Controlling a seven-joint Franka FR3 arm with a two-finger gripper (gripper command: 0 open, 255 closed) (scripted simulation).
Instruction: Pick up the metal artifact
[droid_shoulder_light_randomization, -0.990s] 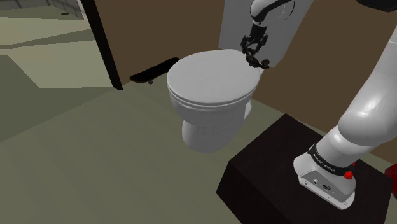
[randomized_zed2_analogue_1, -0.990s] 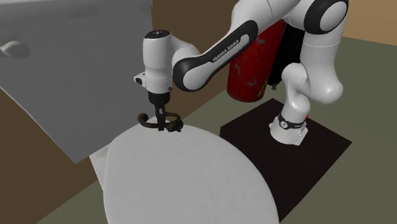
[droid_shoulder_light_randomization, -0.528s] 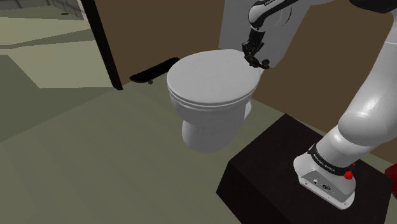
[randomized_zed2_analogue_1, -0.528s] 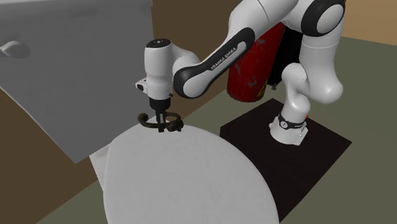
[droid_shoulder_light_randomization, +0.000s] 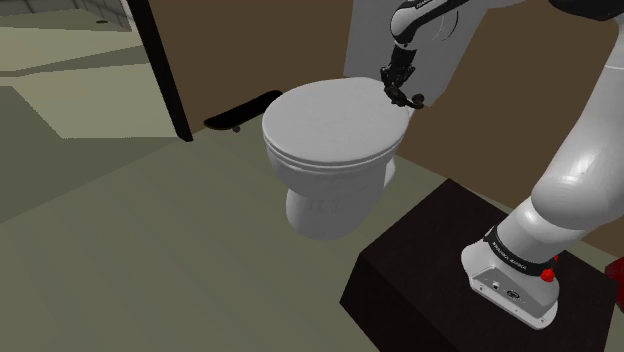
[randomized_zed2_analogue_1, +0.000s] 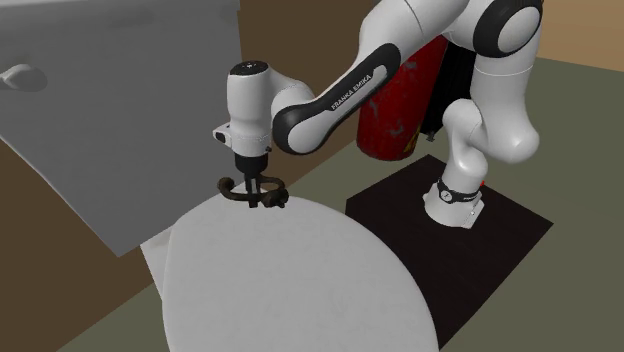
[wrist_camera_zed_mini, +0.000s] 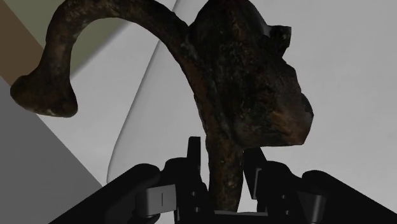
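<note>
1. One metal artifact (wrist_camera_zed_mini: 248, 95), dark and pitted, sits at the rear edge of the white toilet lid (randomized_zed2_analogue_1: 290, 280).
2. Probably rigid and dense. The rough surface should resist slip, but the off-centre hook may twist it in the grip. Best hold looks like the narrow stem.
3. Hand (wrist_camera_zed_mini: 222, 175) points straight down, fingers clamped on that stem. The arm (randomized_zed2_analogue_1: 330, 95) reaches over from the stand.

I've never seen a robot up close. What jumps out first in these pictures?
A white toilet with its lid closed sits mid-picture in the shoulder view. At the lid's rear edge, the black tool of the white arm clasps a dark, rusty-looking hooked artifact. A red cylinder stands behind the arm.
</note>
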